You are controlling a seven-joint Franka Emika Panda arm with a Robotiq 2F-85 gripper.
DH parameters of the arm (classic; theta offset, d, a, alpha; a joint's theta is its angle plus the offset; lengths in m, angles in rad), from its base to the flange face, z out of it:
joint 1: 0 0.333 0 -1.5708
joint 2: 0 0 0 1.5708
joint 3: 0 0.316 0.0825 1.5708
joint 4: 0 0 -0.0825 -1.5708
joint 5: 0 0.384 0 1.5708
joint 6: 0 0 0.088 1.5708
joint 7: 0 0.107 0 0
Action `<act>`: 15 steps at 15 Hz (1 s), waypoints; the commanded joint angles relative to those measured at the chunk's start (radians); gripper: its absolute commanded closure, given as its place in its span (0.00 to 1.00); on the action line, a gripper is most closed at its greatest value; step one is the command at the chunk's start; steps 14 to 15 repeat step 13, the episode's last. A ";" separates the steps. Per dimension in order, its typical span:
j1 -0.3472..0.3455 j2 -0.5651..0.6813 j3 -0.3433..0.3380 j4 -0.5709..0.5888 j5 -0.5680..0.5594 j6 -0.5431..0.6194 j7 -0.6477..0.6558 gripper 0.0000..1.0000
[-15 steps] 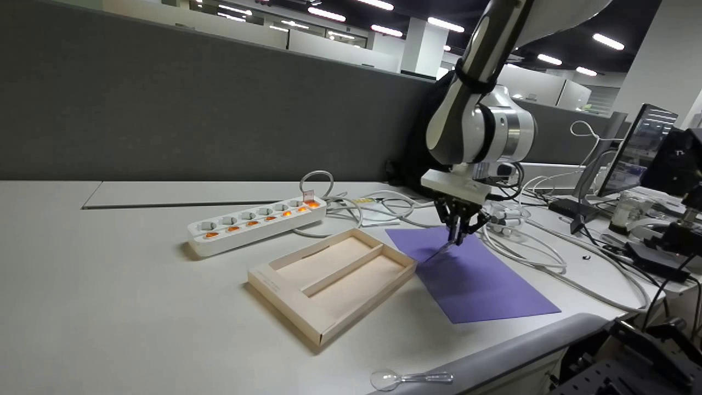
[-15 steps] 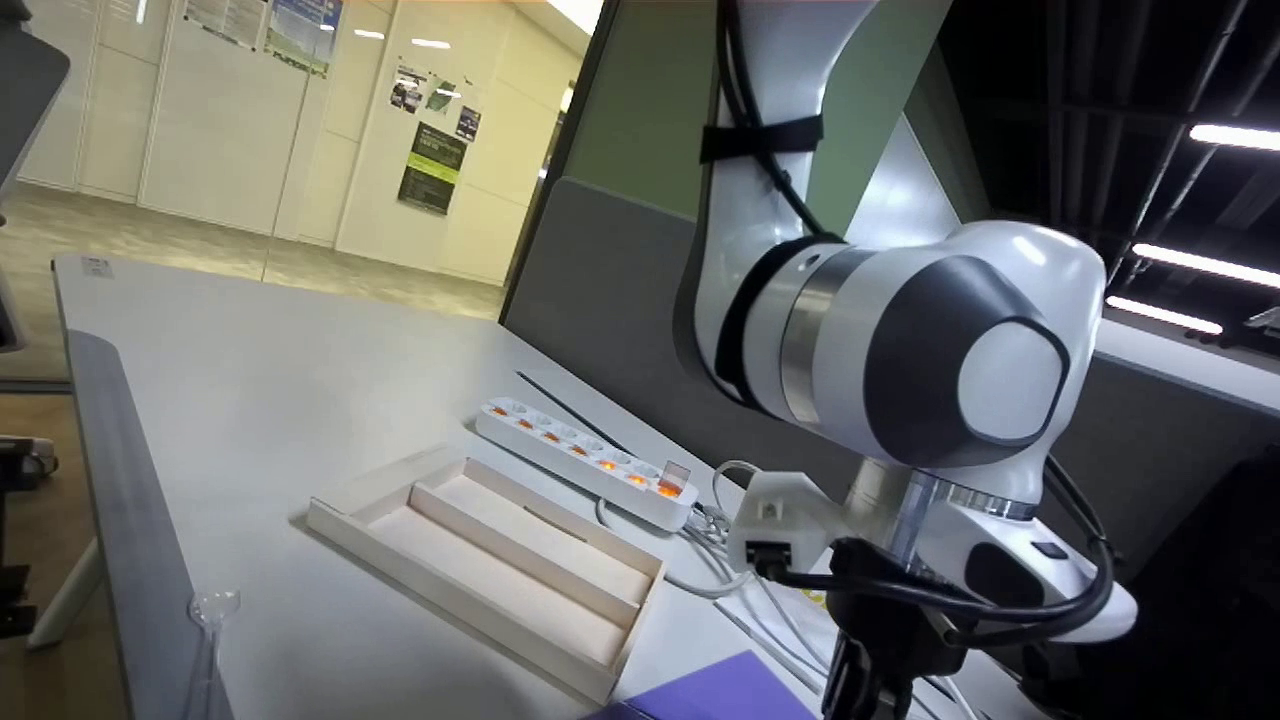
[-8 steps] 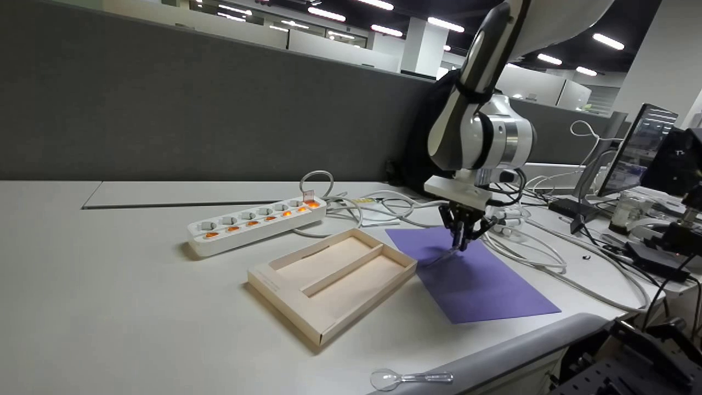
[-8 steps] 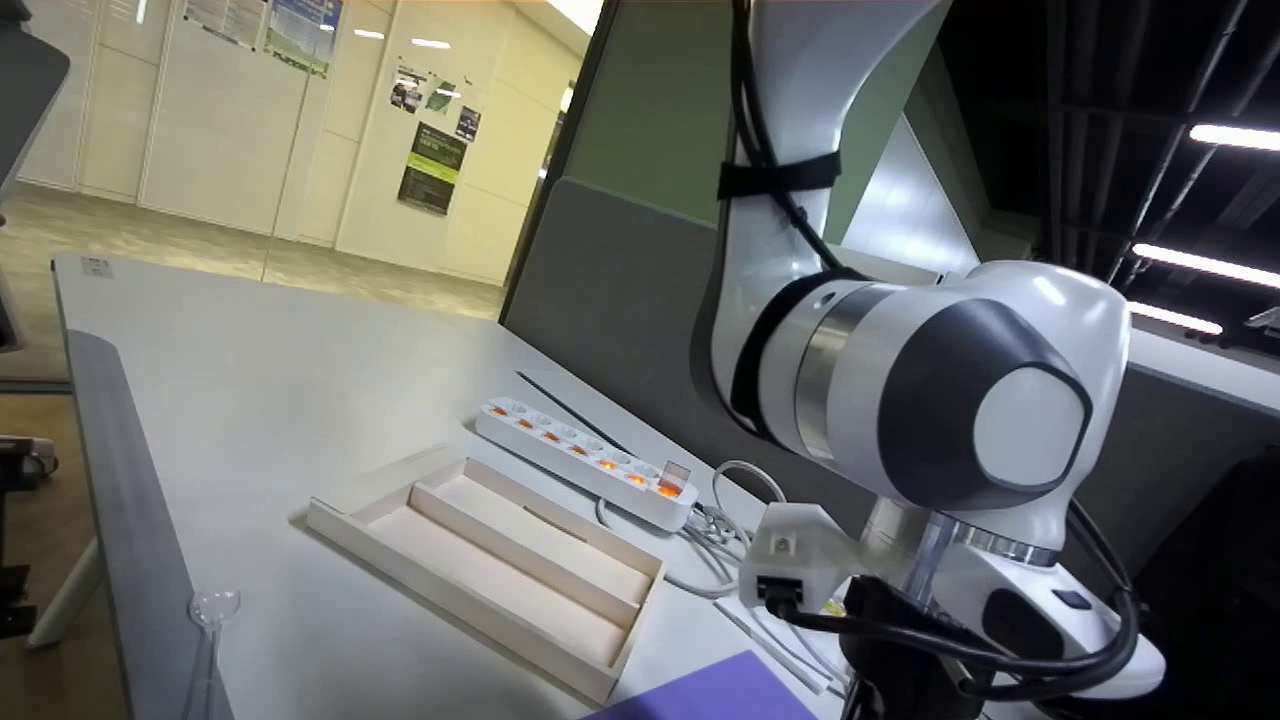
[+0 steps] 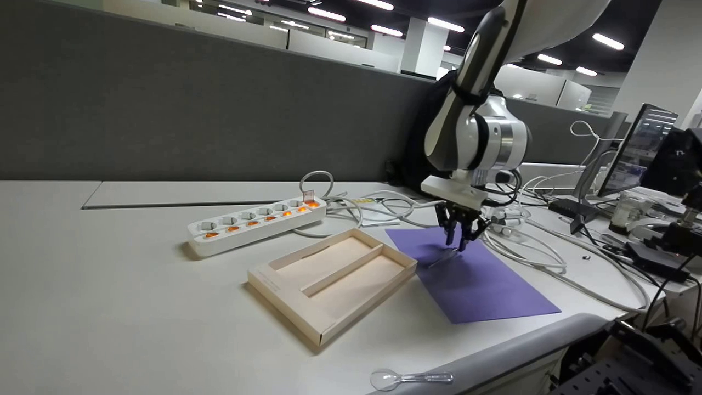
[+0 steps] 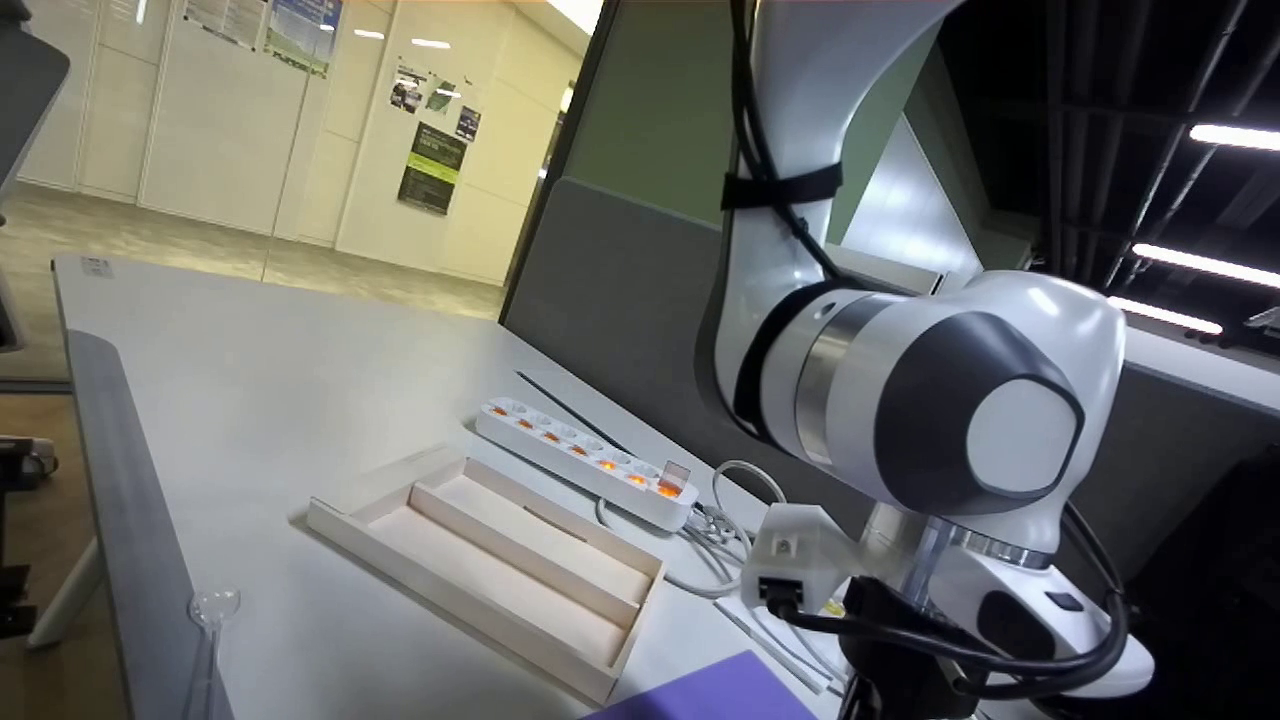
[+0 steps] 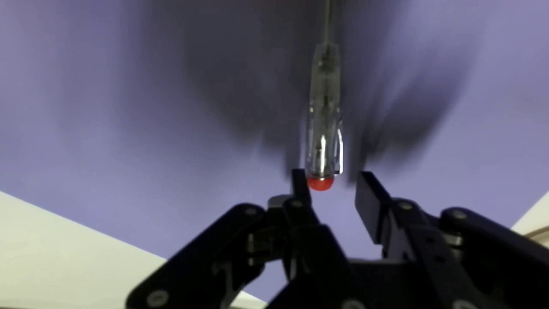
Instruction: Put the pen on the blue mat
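The pen (image 7: pixel 324 107) is slim and clear, with a thin shaft, a clip and a red end. It lies on the blue mat (image 7: pixel 201 180) in the wrist view. In an exterior view it shows as a thin pale stick (image 5: pixel 442 258) on the violet-blue mat (image 5: pixel 493 293). My gripper (image 7: pixel 330 182) is open, with a gap between its fingers. The red end is between the fingertips, close to the left one; I cannot tell if they touch. The fingers also show apart just above the mat (image 5: pixel 456 244). In an exterior view only a mat corner (image 6: pixel 720 690) shows, and the fingertips are cut off.
A pale wooden tray (image 5: pixel 378 310) stands beside the mat. A white power strip (image 5: pixel 258 226) and loose cables (image 5: pixel 384 200) lie behind. More cables (image 5: pixel 543 263) run past the mat's far side. A clear spoon (image 5: pixel 411 378) lies at the table's front edge.
My fingers have opened and the pen has come out of them. It was held tilted a second ago and now lies on the mat. The arm has shifted slightly.
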 commanded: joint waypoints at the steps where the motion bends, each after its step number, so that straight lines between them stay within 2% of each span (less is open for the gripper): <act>1: -0.019 0.000 0.016 0.021 0.015 -0.017 -0.014 0.34; 6: -0.008 -0.015 0.012 0.008 0.008 -0.011 -0.017 0.02; 15: 0.012 -0.058 -0.002 -0.022 -0.019 0.017 -0.060 0.00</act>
